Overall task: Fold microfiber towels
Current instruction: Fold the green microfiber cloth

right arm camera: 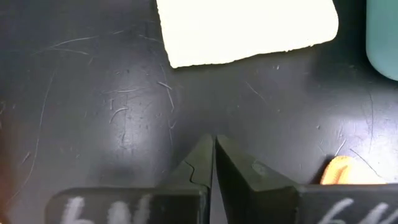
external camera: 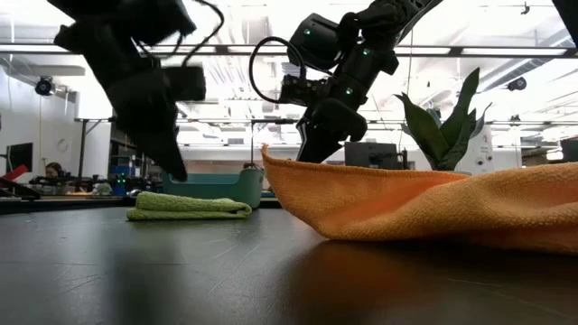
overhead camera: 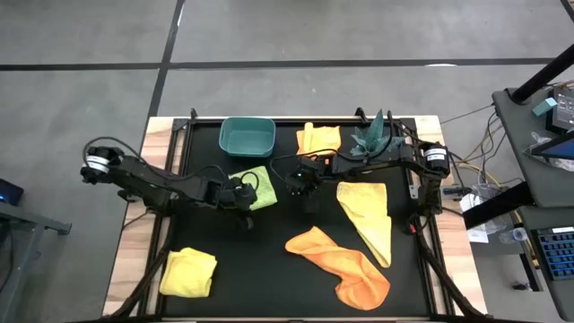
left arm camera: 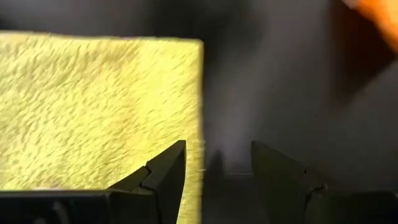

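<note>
A folded lime green towel (overhead camera: 258,188) lies flat on the black mat (overhead camera: 269,242) in front of the teal bin. My left gripper (left arm camera: 217,165) hovers open just above the towel's edge (left arm camera: 196,112), one finger over the cloth and one over bare mat. In the low view it (external camera: 172,162) stands clear of the towel (external camera: 190,208). My right gripper (right arm camera: 214,149) is shut and empty above bare mat at mid-table (overhead camera: 306,193). An orange towel (overhead camera: 345,265) and a yellow towel (overhead camera: 368,220) lie loosely spread at the near right.
The teal bin (overhead camera: 247,135) stands at the far edge. Beside it lie a folded orange towel (overhead camera: 318,137) and a potted plant (overhead camera: 372,135). Another yellow towel (overhead camera: 188,272) lies at the near left corner. Bare mat shows at the near middle.
</note>
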